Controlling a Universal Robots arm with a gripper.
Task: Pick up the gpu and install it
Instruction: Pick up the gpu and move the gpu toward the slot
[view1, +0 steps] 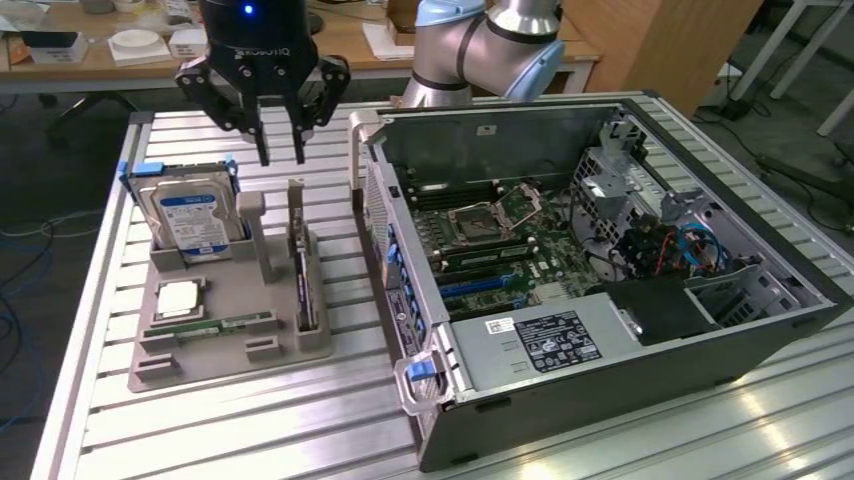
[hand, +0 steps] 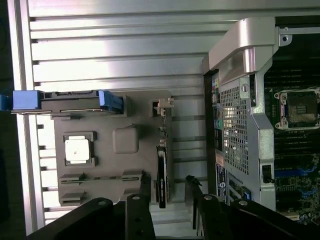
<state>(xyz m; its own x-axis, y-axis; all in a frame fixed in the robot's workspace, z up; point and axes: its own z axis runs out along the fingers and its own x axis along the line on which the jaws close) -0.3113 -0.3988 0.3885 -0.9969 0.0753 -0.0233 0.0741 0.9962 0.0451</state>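
Observation:
The gpu (view1: 306, 272) is a thin dark card standing on its edge in a slot of the grey holder (view1: 214, 350), on the side nearest the computer case. In the wrist view the gpu (hand: 161, 176) shows edge-on as a narrow black strip. My black gripper (view1: 282, 157) hangs above the far end of the holder, a short way above the card and not touching it. It is open, with nothing between its fingers. In the wrist view the gripper (hand: 169, 189) straddles the line of the card, one finger (hand: 145, 186) on each side.
The holder also carries a silver hard drive (view1: 191, 214) in a blue-tabbed bracket, a processor chip (view1: 179, 299) and a green memory stick (view1: 214, 326). The open computer case (view1: 747, 330) lies at the exterior view's right, its motherboard (view1: 501, 245) exposed. All rest on a slatted metal table (view1: 240, 430).

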